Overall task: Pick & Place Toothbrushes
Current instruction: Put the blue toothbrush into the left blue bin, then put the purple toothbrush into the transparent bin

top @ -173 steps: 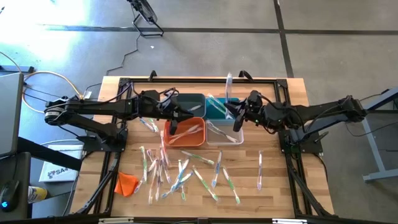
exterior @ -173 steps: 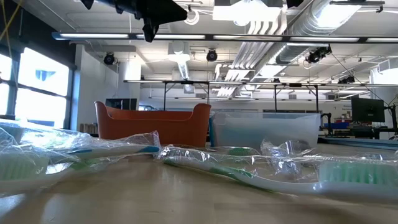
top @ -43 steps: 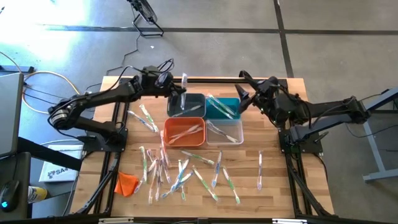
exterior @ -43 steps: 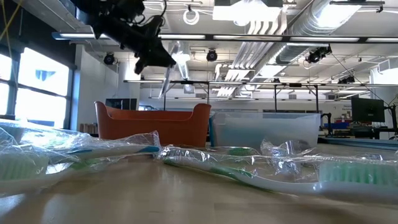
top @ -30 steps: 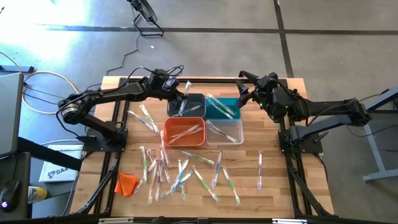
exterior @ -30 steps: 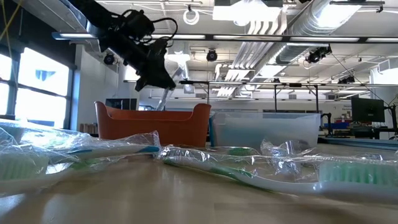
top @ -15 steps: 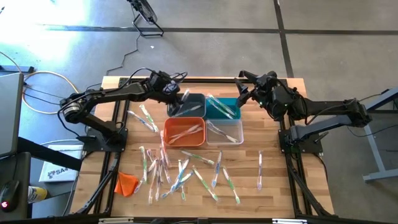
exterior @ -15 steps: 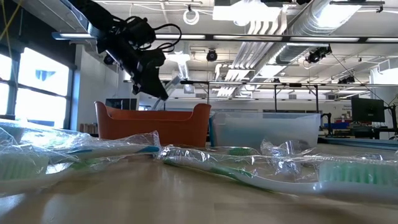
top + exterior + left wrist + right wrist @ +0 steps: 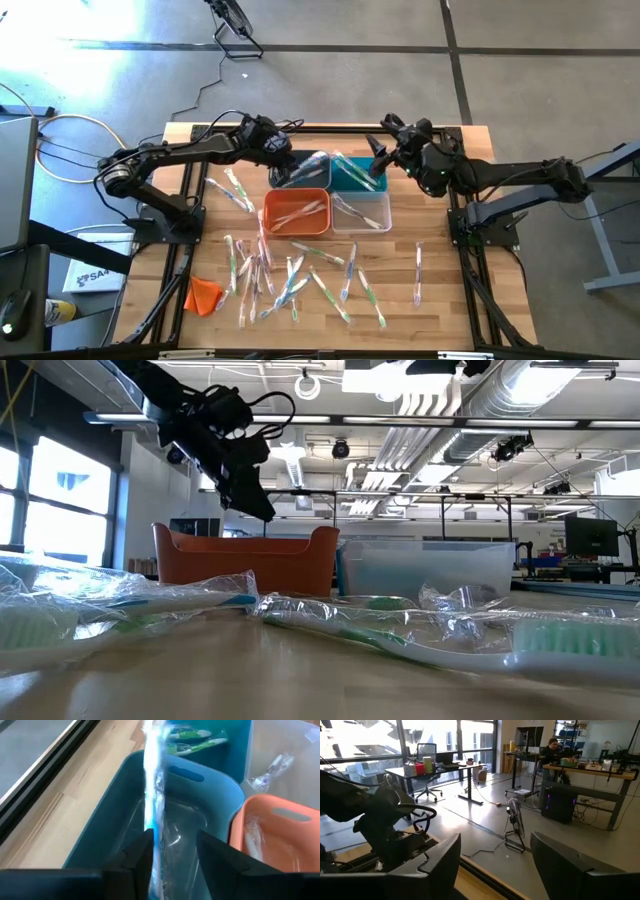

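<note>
Grey concrete floor (image 9: pixel 520 70), big windows (image 9: pixel 445 740), office desks (image 9: pixel 580 770)

Open-plan robotics lab: exposed ceiling ducts (image 9: pixel 470 400), desks with monitors (image 9: pixel 530 737), a seated person (image 9: pixel 553 751), concrete floor (image 9: pixel 330 80).

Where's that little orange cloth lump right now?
From above, the orange cloth lump lies on the wooden table's near-left corner, left of the scattered toothbrushes, far from the bins.

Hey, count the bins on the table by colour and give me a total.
Dark grey bin: 1
Teal bin: 1
Orange bin: 1
Clear bin: 1
Total: 4 bins
</note>
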You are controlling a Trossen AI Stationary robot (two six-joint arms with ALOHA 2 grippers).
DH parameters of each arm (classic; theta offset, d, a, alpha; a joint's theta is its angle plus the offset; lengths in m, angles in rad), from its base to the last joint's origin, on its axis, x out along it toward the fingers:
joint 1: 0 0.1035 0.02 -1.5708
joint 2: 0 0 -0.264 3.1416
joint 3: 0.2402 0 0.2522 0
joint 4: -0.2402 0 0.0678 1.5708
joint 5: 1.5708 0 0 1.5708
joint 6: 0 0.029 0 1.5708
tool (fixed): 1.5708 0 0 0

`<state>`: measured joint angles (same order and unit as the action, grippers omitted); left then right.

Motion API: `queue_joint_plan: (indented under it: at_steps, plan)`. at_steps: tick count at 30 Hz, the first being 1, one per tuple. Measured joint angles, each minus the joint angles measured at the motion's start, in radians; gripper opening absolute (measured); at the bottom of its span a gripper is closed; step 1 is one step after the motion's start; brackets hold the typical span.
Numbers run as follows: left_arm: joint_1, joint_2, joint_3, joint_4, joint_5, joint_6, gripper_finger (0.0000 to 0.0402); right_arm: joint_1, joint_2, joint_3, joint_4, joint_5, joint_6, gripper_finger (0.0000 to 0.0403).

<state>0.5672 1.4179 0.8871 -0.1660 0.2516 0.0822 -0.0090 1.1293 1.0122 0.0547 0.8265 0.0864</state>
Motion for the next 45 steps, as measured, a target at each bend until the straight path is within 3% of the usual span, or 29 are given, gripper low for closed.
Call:
queue_joint_plan:
  at_steps: [6, 18, 29, 35, 45]
  plan:
    - [-0.005, 0.006, 0.000, 0.035, 0.008, -0.014, 0.0181, 0.000, 0.020, 0.000, 0.000, -0.001, 0.027, 0.0232]
    - [-0.005, 0.005, 0.000, 0.126, 0.047, -0.294, 0.0183, 0.001, 0.020, 0.000, 0.001, -0.171, 0.188, 0.0232]
    - [-0.079, 0.005, 0.000, 0.253, 0.100, -0.345, 0.0100, 0.002, 0.020, 0.000, 0.001, -0.313, 0.225, 0.0225]
    - [-0.132, 0.005, 0.000, 0.338, 0.097, -0.350, 0.0056, 0.002, 0.020, 0.000, 0.001, -0.326, 0.224, 0.0182]
    - [-0.185, 0.004, 0.000, 0.404, 0.060, -0.394, 0.0009, 0.005, 0.024, 0.000, -0.001, -0.420, 0.224, 0.0060]
